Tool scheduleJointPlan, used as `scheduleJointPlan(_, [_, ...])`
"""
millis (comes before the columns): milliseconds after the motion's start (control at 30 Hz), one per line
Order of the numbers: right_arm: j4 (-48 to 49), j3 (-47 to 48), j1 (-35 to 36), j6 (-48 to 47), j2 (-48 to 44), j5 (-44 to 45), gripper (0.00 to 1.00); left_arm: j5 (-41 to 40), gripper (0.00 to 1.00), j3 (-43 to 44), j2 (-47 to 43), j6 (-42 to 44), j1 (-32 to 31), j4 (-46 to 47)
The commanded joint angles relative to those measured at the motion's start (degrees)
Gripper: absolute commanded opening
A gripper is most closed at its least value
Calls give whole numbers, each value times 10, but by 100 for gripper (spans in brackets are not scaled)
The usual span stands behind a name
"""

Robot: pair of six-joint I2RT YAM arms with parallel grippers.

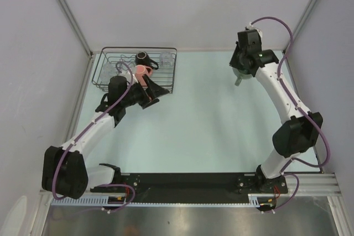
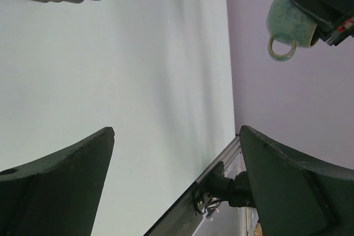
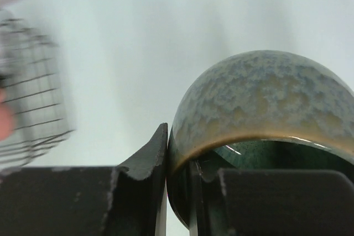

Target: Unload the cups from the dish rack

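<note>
My right hand (image 1: 239, 76) is clamped on the green-teal cup (image 2: 290, 17), well apart from the dish rack (image 1: 108, 70); next I must lower it onto the table (image 1: 210, 120).

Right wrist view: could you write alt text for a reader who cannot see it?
The right fingers grip the rim of a speckled green cup, seen close up. Behind lie the pale table and, blurred at left, the rack.

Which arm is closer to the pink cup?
Left. The left gripper hangs just beside the pink cup in the rack; the right gripper is far across the table, holding the green cup.
</note>
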Motion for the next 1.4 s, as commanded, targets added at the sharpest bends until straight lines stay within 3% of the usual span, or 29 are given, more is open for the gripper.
scheduleJointPlan(0, [-68, 29, -78, -18, 33, 101, 0, -78, 100, 14, -44, 55, 2, -109])
scheduleJointPlan(200, [-64, 74, -150, 10, 91, 73, 0, -119, 100, -24, -82, 48, 0, -128])
scheduleJointPlan(533, [-95, 189, -199, 46, 215, 41, 0, -111, 99, -65, -106, 42, -2, -126])
scheduleJointPlan(967, [-7, 100, -217, 67, 259, -40, 0, -115, 99, -96, -115, 38, -5, -125])
scheduleJointPlan(1367, [22, 75, -214, 62, 287, -37, 0, -124, 99, -112, -120, 33, -6, -127])
